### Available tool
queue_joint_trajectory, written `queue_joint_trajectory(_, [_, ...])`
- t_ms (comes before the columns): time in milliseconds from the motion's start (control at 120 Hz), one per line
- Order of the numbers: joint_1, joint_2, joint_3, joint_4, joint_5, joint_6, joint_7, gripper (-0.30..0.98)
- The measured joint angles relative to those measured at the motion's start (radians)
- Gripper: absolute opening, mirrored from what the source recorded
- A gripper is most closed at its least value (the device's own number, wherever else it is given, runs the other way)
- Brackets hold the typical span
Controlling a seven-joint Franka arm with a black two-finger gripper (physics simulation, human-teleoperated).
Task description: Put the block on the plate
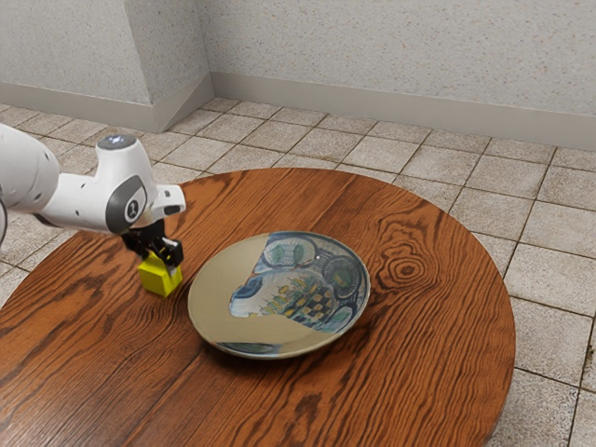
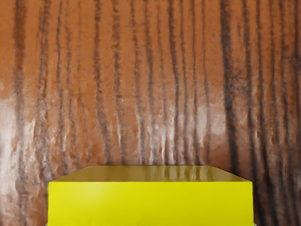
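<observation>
In the exterior view my black gripper [image 1: 166,261] points down at the exterior view's left, shut on the yellow block [image 1: 159,278]. The block's upper part is between the fingers; whether its underside touches the table I cannot tell. Beside the block, toward the exterior view's right, the large round plate [image 1: 219,295] lies on the table, part plain beige and part patterned in blue and green. In the wrist view the yellow block [image 2: 150,203] shows large at the lower edge, over wood grain.
The round wooden table [image 1: 419,372] carries the plate near its middle. Bare wood [image 2: 141,84] lies under my hand, beside the block. Floor tiles and a pale wall stand beyond the table.
</observation>
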Motion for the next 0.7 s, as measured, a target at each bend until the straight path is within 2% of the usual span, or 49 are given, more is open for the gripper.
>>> queue_joint_trajectory(242, [-0.005, -0.029, -0.002, 0.0, 0.007, -0.007, 0.002, 0.42])
queue_joint_trajectory(442, [-0.058, -0.161, -0.027, -0.001, 0.016, -0.059, 0.001, 0.4])
queue_joint_trajectory(583, [-0.172, -0.206, -0.078, 0.0, 0.016, -0.095, -0.003, 0.4])
queue_joint_trajectory(700, [-0.27, -0.168, -0.091, 0.002, 0.011, -0.107, -0.012, 0.39])
